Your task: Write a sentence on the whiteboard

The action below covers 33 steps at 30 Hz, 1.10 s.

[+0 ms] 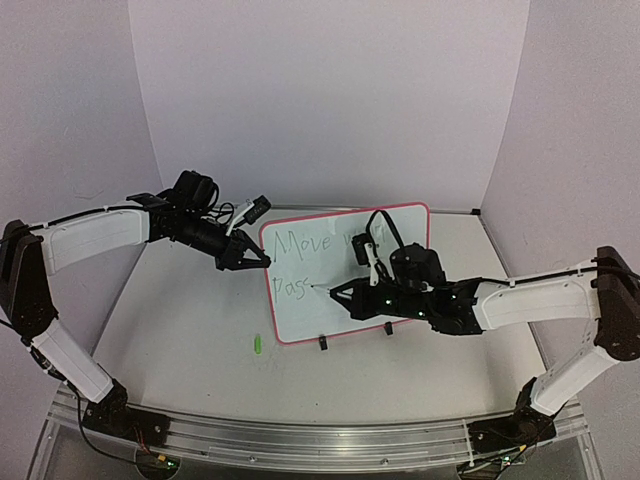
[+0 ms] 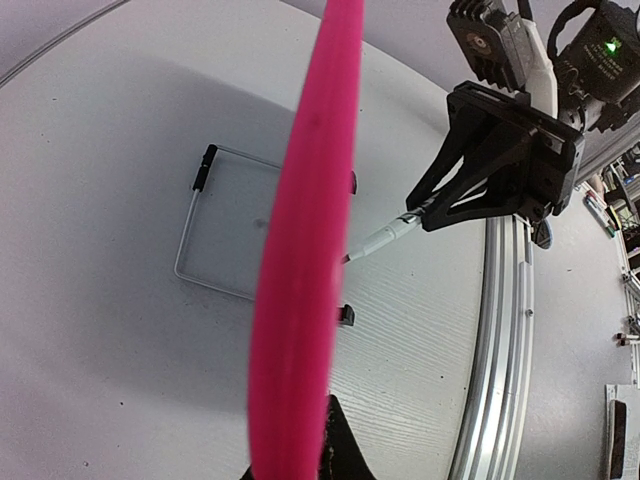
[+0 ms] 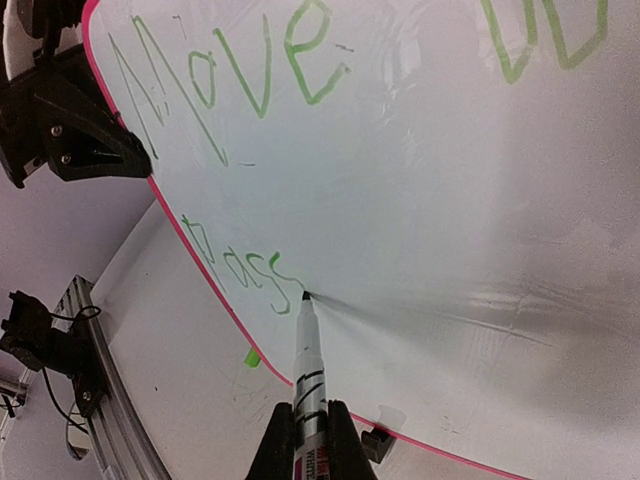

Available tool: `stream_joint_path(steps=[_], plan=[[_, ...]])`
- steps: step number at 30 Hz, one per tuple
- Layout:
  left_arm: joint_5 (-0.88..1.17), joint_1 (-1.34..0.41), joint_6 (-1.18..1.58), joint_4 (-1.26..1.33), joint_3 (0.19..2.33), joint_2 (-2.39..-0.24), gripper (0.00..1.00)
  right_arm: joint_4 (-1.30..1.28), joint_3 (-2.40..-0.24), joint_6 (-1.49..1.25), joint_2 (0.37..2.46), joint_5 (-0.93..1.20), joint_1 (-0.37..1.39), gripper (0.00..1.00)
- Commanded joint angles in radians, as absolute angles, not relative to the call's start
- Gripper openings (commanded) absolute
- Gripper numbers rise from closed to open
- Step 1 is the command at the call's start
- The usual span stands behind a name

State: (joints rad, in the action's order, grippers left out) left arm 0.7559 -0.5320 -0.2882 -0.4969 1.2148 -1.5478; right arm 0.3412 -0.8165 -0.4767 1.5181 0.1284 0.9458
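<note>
The whiteboard point(image 1: 345, 310), white with a pink-red frame, stands tilted at the table's middle. The sentence point(image 1: 305, 243) in green reads "Move" and more on the top line, "Pass" point(image 1: 292, 287) below it. My left gripper point(image 1: 262, 260) is shut on the board's left frame edge, which crosses the left wrist view as a blurred pink band point(image 2: 305, 250). My right gripper point(image 1: 345, 292) is shut on a marker point(image 3: 310, 370), whose tip touches the board just after "Pass" point(image 3: 240, 265). "Move" point(image 3: 230, 80) shows above. The right arm hides part of the top line.
A small green marker cap point(image 1: 256, 344) lies on the table just left of the board's lower left corner. Black clip feet point(image 1: 322, 344) and a wire stand point(image 2: 215, 225) hold the board. A metal rail point(image 1: 300, 435) runs along the near edge.
</note>
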Motion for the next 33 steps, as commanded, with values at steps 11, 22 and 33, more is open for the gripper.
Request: stream_joint_path(steps=[11, 22, 33], plan=[[0.696, -0.538, -0.319, -0.508, 1.208, -1.557, 0.00, 0.350, -0.881, -0.435, 1.552, 0.185, 0.938, 0.00], [0.697, -0.538, -0.317, -0.507, 1.208, -1.555, 0.00, 0.301, -0.828, -0.428, 1.409, 0.143, 0.928, 0.00], [0.687, -0.539, -0.321, -0.513, 1.207, -1.557, 0.00, 0.303, -0.833, -0.423, 1.453, 0.148, 0.905, 0.00]])
